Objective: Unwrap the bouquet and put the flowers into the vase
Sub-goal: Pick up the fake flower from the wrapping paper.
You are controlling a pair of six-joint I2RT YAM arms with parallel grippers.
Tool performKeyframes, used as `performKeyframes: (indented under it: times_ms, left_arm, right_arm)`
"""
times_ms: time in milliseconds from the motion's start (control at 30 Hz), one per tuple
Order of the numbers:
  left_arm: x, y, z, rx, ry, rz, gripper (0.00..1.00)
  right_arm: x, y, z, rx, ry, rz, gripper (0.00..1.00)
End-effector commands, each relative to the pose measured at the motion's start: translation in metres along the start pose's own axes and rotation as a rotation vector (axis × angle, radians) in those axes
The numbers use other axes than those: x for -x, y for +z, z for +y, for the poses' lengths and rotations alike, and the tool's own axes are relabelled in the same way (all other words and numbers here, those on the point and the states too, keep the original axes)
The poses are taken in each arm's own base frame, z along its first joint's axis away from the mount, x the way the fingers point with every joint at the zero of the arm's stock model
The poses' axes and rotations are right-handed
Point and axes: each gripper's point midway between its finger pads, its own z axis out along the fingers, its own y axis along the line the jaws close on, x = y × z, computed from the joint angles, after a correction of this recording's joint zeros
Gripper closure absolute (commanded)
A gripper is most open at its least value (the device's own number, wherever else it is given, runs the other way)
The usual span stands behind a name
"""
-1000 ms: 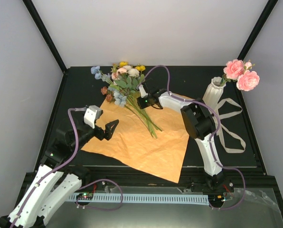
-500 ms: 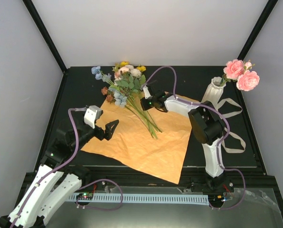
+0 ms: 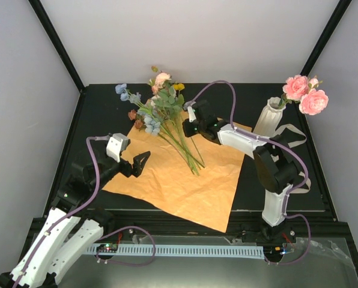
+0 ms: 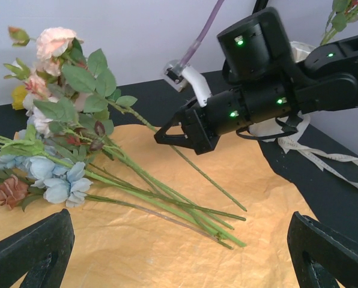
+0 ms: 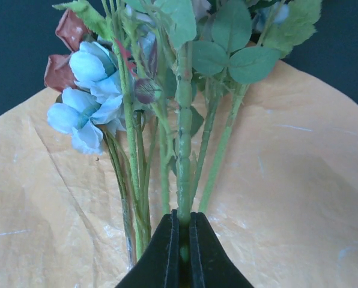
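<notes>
The left gripper was held spread wide and empty above the creased orange paper sheet. Beyond its fingertips, artificial flowers with thin green stems and pale blue, rust and cream blooms were fanned across the sheet. One ridged green stem was pinched between the clenched black fingers of the right gripper, its pink bloom raised beyond them. The ribbed white vase was seen well to their right.
</notes>
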Motion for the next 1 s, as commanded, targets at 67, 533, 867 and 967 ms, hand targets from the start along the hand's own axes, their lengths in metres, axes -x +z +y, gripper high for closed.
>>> performKeyframes:
  times_ms: [67, 533, 867, 967]
  left_arm:
    - [0.0, 0.002, 0.003, 0.011, 0.015, -0.001, 0.01]
    - [-0.004, 0.007, 0.0, -0.013, -0.004, 0.021, 0.01]
    - [0.005, 0.009, -0.06, -0.39, -0.2, 0.015, 0.11]
    - [0.012, 0.005, -0.077, -0.513, -0.265, 0.005, 0.16]
  right_arm:
    - [0.044, -0.048, 0.009, -0.009, 0.025, -0.174, 0.99]
    - [0.053, -0.112, 0.051, 0.135, 0.077, -0.234, 0.99]
    - [0.076, -0.188, 0.132, 0.366, 0.128, -0.449, 0.99]
    - [0.083, -0.21, 0.148, 0.421, 0.175, -0.513, 0.99]
